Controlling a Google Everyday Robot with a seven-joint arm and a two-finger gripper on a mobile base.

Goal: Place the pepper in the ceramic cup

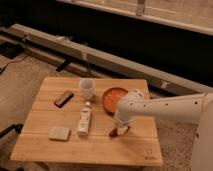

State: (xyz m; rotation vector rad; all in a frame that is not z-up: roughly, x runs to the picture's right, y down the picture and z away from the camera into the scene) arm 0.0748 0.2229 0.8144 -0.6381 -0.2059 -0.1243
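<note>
Hanging low over the counter (100,150), our pincer (120,130) sits right at the pepper (113,133), near the orange bowl (114,98); we cannot tell whether it grips. The ceramic cup (86,88) stands upright, well apart, behind the white bottle (84,120).

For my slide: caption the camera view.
Robot hand low over the pepper on the wooden table, ceramic cup beyond.
</note>
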